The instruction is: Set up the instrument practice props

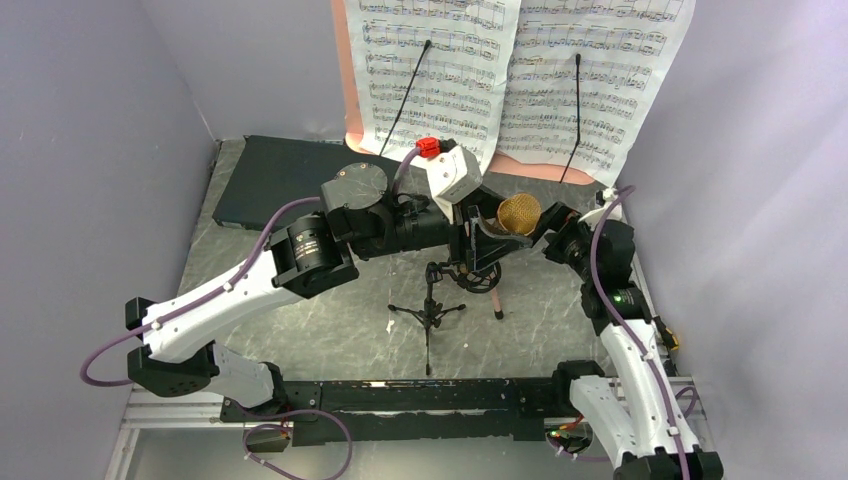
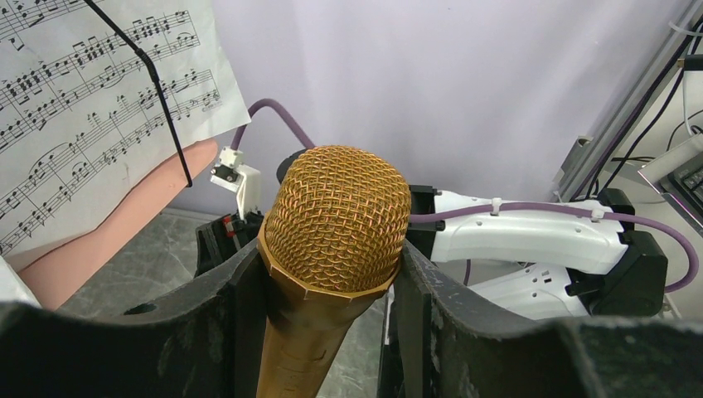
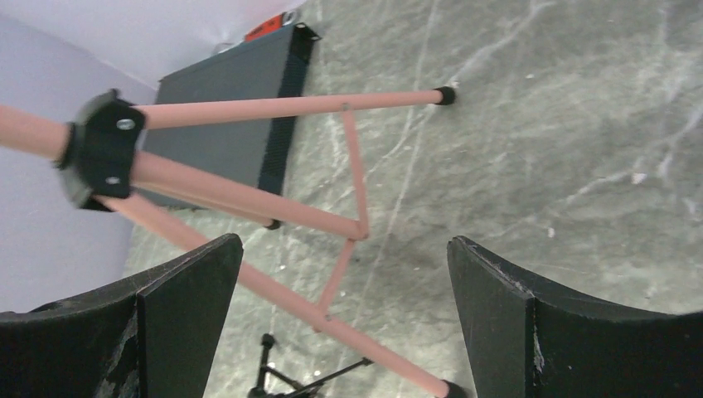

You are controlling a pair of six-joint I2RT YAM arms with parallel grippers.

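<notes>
My left gripper (image 1: pixel 492 238) is shut on the gold microphone (image 1: pixel 519 213) just below its mesh head, holding it upright above the small black tripod mic stand (image 1: pixel 430 305) and its ring mount (image 1: pixel 470 276). In the left wrist view the microphone (image 2: pixel 336 217) sits between my left gripper's (image 2: pixel 327 259) jaws. The pink music stand (image 1: pixel 350 100) stands at the back with two white sheet-music pages (image 1: pixel 430 70) on it. My right gripper (image 3: pixel 341 242) is open and empty, looking at the stand's pink tripod legs (image 3: pixel 249 195); in the top view it (image 1: pixel 556 228) is just right of the microphone.
A flat black rectangular box (image 1: pixel 280 180) lies at the back left; it also shows in the right wrist view (image 3: pixel 224 124). Pale lavender walls close in the left, back and right sides. A pink stand leg (image 1: pixel 497 300) reaches the table near the mic stand.
</notes>
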